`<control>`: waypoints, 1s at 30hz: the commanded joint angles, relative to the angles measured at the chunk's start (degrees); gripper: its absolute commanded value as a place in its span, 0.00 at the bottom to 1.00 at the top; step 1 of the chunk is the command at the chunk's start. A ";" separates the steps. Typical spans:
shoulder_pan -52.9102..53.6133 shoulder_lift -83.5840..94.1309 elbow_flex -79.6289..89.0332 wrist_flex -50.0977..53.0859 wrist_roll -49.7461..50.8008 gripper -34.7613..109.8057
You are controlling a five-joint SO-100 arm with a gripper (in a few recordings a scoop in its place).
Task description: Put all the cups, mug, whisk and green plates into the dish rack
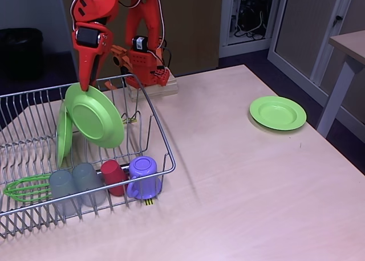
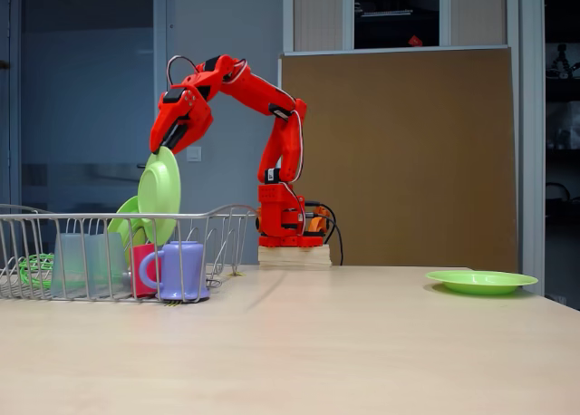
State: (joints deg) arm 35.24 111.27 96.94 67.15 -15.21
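Claw (image 1: pixel 85 88) pinches a round lime-green plate (image 1: pixel 96 117) by its rim.

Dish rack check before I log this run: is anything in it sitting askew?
Only the held green plate: the gripper pinches its top rim, tilted above the dish rack, not slotted like the upright plate.
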 commanded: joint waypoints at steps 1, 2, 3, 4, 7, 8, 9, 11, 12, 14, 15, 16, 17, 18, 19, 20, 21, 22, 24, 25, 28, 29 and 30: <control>1.58 1.49 2.11 -1.58 0.26 0.24; 1.76 1.67 2.72 -1.93 0.35 0.24; 1.85 1.85 3.34 -2.37 0.44 0.24; 1.93 1.93 3.96 -2.72 0.44 0.24; 2.02 2.37 5.27 -3.25 1.14 0.24; 2.02 2.55 5.62 -3.25 1.58 0.24; 2.02 2.64 6.06 -3.25 1.93 0.24; 2.02 3.16 7.38 -3.34 3.16 0.24; 2.11 3.43 8.26 -3.52 3.69 0.24; 2.29 4.22 10.63 -4.66 4.57 0.24; 2.46 4.83 12.04 -5.36 5.01 0.24; 2.72 5.54 13.45 -5.98 5.45 0.24; 2.90 6.24 14.94 -6.59 5.89 0.24; 3.25 7.03 16.35 -7.29 6.15 0.24; 3.69 7.82 17.67 -7.73 6.42 0.24; 4.13 8.79 18.98 -8.26 6.50 0.24; 4.48 9.49 19.95 -8.53 6.68 0.24; 4.92 10.20 20.65 -8.53 6.77 0.24; 5.89 11.60 22.15 -8.79 6.86 0.24; 6.42 12.22 22.68 -8.79 6.86 0.24; 7.91 13.18 23.64 -8.79 6.86 0.24; 8.35 13.18 23.73 -8.79 6.86 0.24; 8.79 13.10 23.82 -8.88 6.86 0.24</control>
State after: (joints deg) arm 42.10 122.08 120.06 58.71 -8.35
